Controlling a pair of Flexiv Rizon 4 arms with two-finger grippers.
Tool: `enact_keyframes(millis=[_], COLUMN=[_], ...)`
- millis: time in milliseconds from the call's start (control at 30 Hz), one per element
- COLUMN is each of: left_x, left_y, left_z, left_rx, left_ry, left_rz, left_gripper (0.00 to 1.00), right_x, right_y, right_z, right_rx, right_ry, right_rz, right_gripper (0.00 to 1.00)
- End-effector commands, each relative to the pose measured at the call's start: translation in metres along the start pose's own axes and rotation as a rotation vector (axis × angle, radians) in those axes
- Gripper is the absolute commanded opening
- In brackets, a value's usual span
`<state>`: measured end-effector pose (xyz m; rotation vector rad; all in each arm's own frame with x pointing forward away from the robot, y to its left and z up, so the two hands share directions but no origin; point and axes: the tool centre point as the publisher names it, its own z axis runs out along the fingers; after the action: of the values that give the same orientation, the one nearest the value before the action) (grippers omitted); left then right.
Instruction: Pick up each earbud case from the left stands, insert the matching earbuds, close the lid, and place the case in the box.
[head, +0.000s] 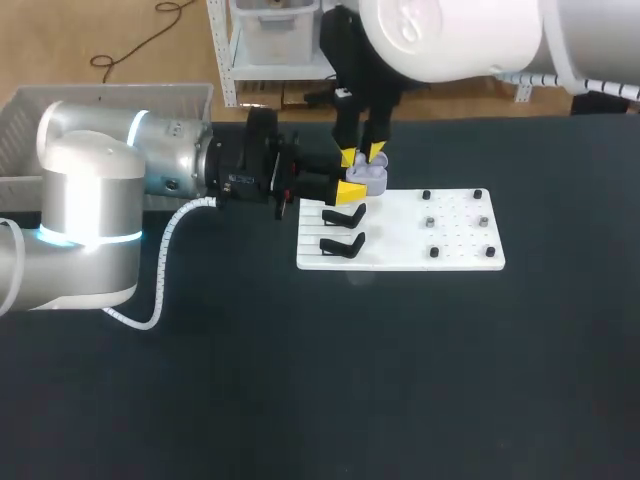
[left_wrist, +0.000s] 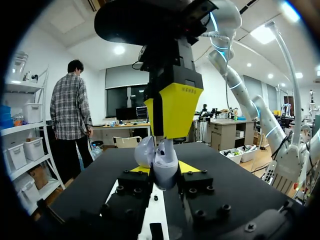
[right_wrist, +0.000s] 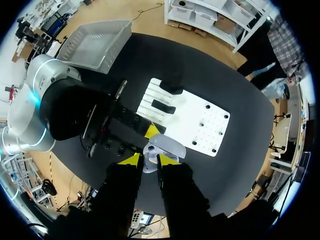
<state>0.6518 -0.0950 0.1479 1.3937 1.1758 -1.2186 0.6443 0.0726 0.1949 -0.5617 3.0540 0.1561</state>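
Open tabletop (head: 400, 380) around board (head: 455, 258) with stands (head: 343, 243)

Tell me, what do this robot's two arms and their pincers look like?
Both arms are smooth rounded tubes. The left arm is silver-white with glowing pale-blue rings, a black wrist section and a white ribbed cable looping beside it. The right arm is glossy white. The left tool and right tool are black with bright yellow tips.

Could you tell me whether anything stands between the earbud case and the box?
Nothing loose does. The left claw holds the earbud case, so its arm lies along the way to the box; the right claw sits above the case.
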Motion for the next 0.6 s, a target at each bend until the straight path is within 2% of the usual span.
enact_keyframes(millis=[33,600], left_x=[0.0000,0.0000], left_y=[-0.0002,-0.0002], left_z=[-0.0005,-0.0005], left_rx=[0.000,0.000], left_ry=[0.001,0.001], left_rz=[0.000,0.000], left_gripper=[0.00,0.00], right_x=[-0.0003,-0.0017], right_y=[0.0002,-0.0025], right_z=[0.0014,0.0085], right_rx=[0.004,0.009], right_ry=[0.000,0.010], right_rz=[-0.005,-0.011], right_gripper=[0.00,0.00])
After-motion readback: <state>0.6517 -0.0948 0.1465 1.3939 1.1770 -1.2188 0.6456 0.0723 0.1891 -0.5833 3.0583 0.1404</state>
